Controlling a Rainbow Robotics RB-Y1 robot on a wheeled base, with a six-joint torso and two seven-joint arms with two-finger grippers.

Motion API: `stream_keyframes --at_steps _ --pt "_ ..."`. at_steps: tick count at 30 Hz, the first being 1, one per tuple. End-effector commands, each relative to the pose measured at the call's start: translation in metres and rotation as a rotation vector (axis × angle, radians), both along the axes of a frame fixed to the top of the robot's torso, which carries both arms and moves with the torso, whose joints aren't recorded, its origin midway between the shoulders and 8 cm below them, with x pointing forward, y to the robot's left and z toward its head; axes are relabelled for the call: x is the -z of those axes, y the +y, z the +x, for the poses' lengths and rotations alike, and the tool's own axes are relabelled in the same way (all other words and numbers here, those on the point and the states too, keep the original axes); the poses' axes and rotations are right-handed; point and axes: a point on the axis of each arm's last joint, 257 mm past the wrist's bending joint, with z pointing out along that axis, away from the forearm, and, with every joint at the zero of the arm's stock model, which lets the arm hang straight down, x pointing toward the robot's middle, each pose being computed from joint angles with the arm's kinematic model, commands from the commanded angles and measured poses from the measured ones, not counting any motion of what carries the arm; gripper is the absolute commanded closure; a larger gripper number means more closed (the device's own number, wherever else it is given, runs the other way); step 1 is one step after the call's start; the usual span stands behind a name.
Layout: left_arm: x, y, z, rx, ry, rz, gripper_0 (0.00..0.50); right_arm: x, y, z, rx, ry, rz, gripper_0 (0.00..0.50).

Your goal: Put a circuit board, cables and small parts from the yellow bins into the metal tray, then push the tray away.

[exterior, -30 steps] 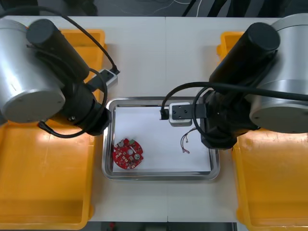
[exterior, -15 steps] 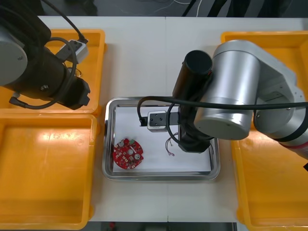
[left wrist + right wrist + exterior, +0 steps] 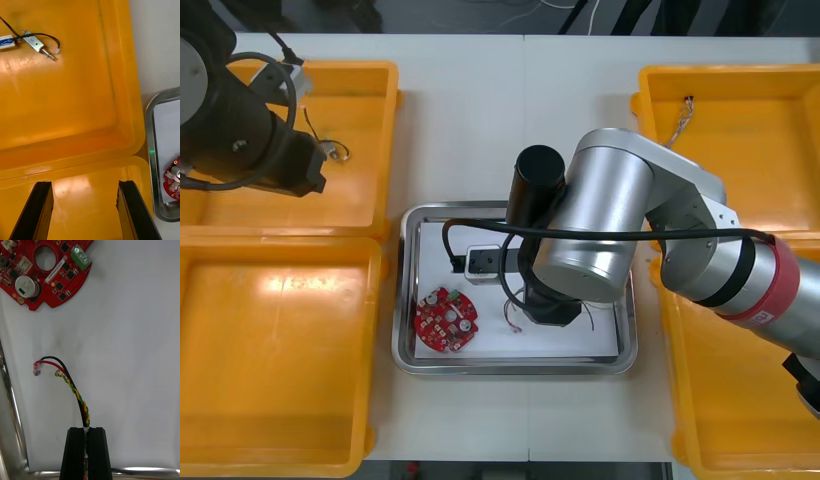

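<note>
My right gripper point(image 3: 86, 429) is shut on a twisted red and yellow cable point(image 3: 76, 392), whose free end hangs over the white floor of the metal tray point(image 3: 10, 408). The round red circuit board point(image 3: 48, 270) lies beyond the cable's tip. In the front view the right arm point(image 3: 590, 230) covers the tray's middle, with the cable point(image 3: 510, 315) showing just right of the board point(image 3: 445, 320). My left gripper point(image 3: 84, 186) is open with nothing between its fingers, over the seam between the two left yellow bins. A small metal part point(image 3: 35, 45) with a black lead lies farther off in the far bin point(image 3: 75, 93).
The tray point(image 3: 406, 350) sits between the bins; its rim point(image 3: 150, 150) and the board's edge point(image 3: 173, 180) show beside the left fingers. The left arm point(image 3: 240, 130) hangs over the far left bin point(image 3: 370, 120). A loose cable point(image 3: 680, 115) lies in the far right bin.
My right arm has swung left across the tray with the cable, bringing it close to the circuit board. My left arm has drawn back from the tray's edge to over the far left bin.
</note>
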Motion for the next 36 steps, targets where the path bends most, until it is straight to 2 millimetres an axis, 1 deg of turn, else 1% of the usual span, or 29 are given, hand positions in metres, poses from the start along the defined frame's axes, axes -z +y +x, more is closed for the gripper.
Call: stream_keyframes --at_steps 1,8,12,15,21,27,28,29,30,31,32,33,36 --pt "-0.038 0.027 0.017 -0.127 -0.065 -0.034 0.0 0.015 0.012 -0.009 0.019 0.006 0.04 0.5" --pt "-0.05 0.039 0.032 -0.165 -0.062 -0.043 0.0 0.035 0.004 -0.006 0.047 -0.007 0.067 0.5" --pt "-0.05 0.045 0.037 -0.168 -0.041 -0.04 0.0 0.041 0.002 -0.005 0.057 -0.015 0.077 0.5" --pt "-0.05 0.055 0.042 -0.146 -0.03 -0.009 0.0 0.048 -0.003 -0.003 0.074 -0.004 0.07 0.5" --pt "-0.046 0.067 0.044 -0.126 -0.004 0.008 0.0 0.054 -0.005 0.002 0.091 -0.007 0.08 0.5" --pt "-0.049 0.075 0.052 -0.15 0.005 -0.004 0.0 0.053 -0.005 0.005 0.098 -0.016 0.083 0.5" --pt "-0.05 0.076 0.054 -0.151 0.004 -0.004 0.0 0.053 -0.005 0.005 0.099 -0.018 0.082 0.488" --pt "-0.05 0.077 0.055 -0.16 0.007 -0.008 0.0 0.053 -0.005 0.005 0.099 -0.018 0.08 0.457" --pt "-0.051 0.078 0.057 -0.166 0.009 -0.012 0.0 0.052 -0.006 0.006 0.099 -0.024 0.078 0.406" --pt "-0.051 0.079 0.058 -0.172 0.01 -0.013 0.0 0.052 -0.006 0.007 0.102 -0.026 0.078 0.327" --pt "-0.051 0.08 0.06 -0.18 0.01 -0.015 0.0 0.052 -0.007 0.008 0.101 -0.032 0.077 0.122" --pt "-0.05 0.081 0.062 -0.189 0.01 -0.017 0.0 0.051 -0.006 0.009 0.099 -0.036 0.076 0.0" --pt "-0.05 0.082 0.07 -0.21 0.005 -0.024 0.0 0.051 -0.006 0.009 0.103 -0.036 0.077 0.0"
